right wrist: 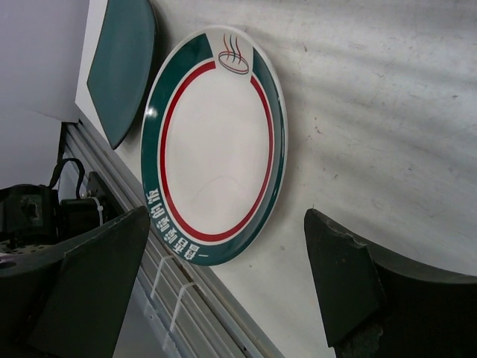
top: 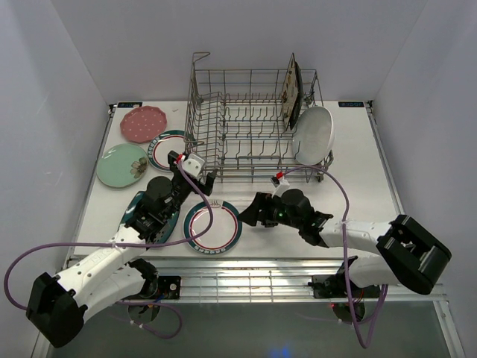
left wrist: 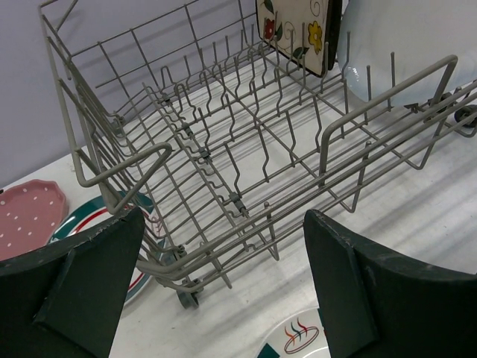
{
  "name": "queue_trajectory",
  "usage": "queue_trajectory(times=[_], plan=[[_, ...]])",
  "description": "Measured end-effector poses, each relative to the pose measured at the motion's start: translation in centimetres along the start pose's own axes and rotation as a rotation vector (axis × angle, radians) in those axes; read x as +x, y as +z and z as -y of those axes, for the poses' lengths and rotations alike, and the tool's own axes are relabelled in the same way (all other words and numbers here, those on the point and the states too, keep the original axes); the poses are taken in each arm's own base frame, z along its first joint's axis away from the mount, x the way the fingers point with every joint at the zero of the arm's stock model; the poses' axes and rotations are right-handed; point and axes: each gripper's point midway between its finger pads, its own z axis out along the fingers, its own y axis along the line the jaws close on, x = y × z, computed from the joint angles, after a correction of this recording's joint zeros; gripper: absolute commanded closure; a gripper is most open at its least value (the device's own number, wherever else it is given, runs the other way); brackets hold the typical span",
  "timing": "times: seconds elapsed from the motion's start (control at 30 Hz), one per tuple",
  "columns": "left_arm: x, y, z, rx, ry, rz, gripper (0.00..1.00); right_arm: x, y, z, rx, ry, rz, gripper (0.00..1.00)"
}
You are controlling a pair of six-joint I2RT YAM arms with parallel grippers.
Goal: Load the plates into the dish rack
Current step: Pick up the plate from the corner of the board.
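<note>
Presently the right pincer (right wrist: 227, 239) gapes wide, empty; the rimmed round plate (right wrist: 216, 142) lies flat on the surface (right wrist: 387, 112) just ahead of it. Judged stiff, glazed, slippery, breakable: take the near rim. Left pincer (left wrist: 223, 246) likewise open, empty, facing the dish rack (left wrist: 246, 149).
</note>
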Motion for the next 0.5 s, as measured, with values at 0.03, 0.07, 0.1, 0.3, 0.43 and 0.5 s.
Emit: queue_trajectory(times=[0.03,0.07,0.1,0.3,0.43,0.5], plan=[[0.0,0.0,-0.1,-0.003,0.000,0.001,0.02,0.2,0.2,0.0,-0.007,0.006,-0.006,0.12],[-0.1,-0.1,-0.1,-0.005,-0.001,0.003,0.02,0.4,0.5,0.0,-0.010,0.015,-0.012,0.13],[-0.1,-0.1,-0.2,-0.007,-0.001,0.004,0.02,0.6,0.7,0.0,-0.014,0.024,-0.022,0.14],[-0.5,-0.1,-0.3,-0.015,-0.003,0.018,0.02,2.2,1.8,0.5,-0.027,0.063,-0.076,0.18],[-0.4,-0.1,-0.3,-0.014,-0.003,0.017,0.02,2.8,2.3,0.8,-0.027,0.082,-0.097,0.21],[-0.4,-0.1,-0.3,-0.014,-0.003,0.017,0.02,3.0,2.5,0.9,-0.030,0.086,-0.105,0.22]])
